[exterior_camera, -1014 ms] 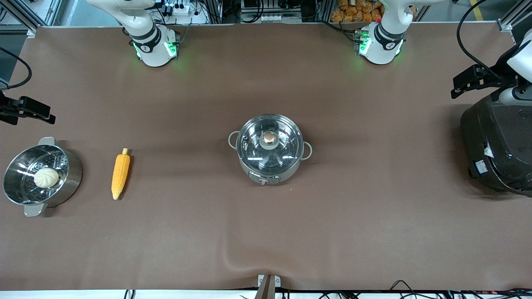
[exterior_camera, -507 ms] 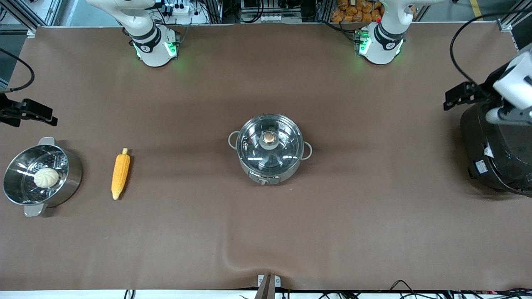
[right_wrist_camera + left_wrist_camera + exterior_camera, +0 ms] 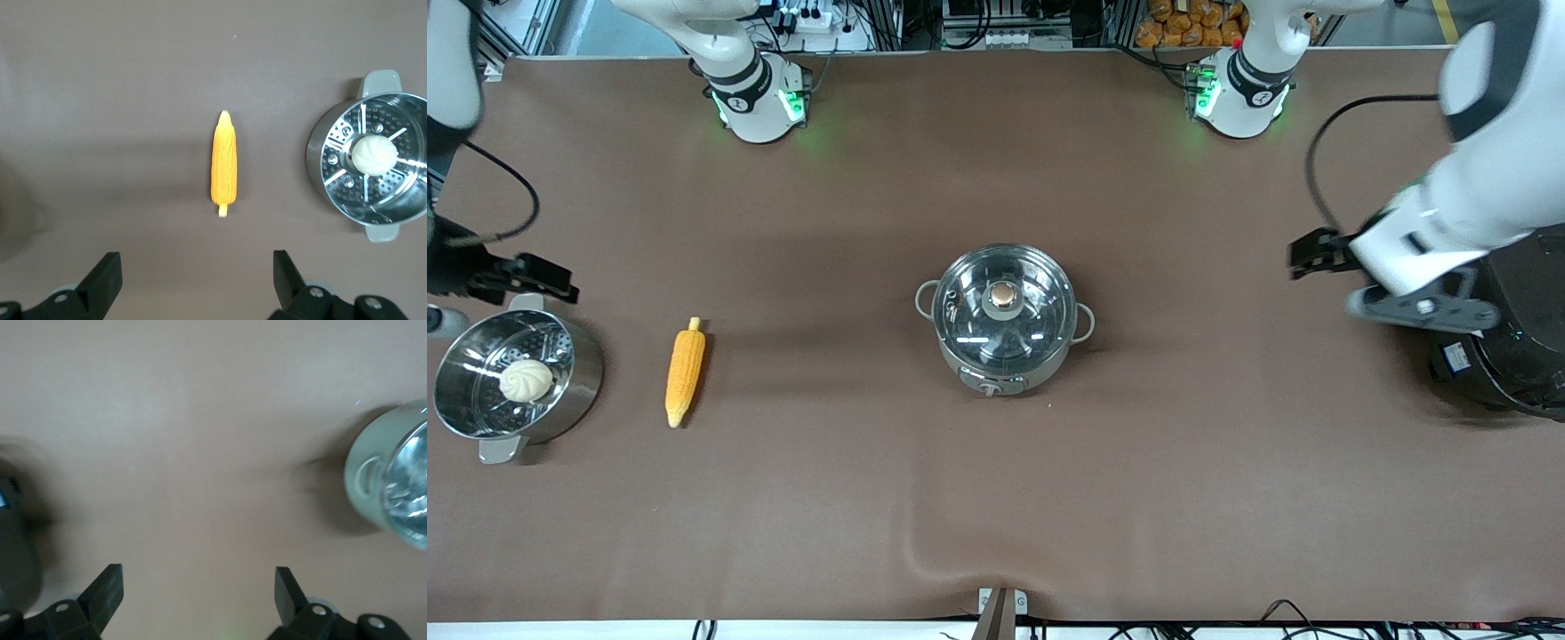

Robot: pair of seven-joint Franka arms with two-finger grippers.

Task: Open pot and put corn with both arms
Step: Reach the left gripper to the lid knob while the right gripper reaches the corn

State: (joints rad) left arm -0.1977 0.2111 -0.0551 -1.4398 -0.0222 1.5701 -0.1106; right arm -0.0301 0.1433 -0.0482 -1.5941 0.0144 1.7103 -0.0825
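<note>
Since the earlier frames both arms have swung inward while the pot [image 3: 1003, 320], lid [image 3: 1003, 313] on, has stayed mid-table and the corn [image 3: 685, 372] at its 9 o'clock, beside the steamer [image 3: 514, 378] holding a bun [image 3: 526, 380]. Spread wide and empty, the left gripper [image 3: 199, 590] is seen over bare cloth between pot and cooker [image 3: 1498, 329]; the right gripper [image 3: 197, 277], equally wide and empty, is over cloth near the corn. The knob [image 3: 1004, 294] is best approached centred from above, then lifted straight. The brown cloth [image 3: 996, 498] is wrinkled at 6 o'clock; racks and cables line the top edge.
</note>
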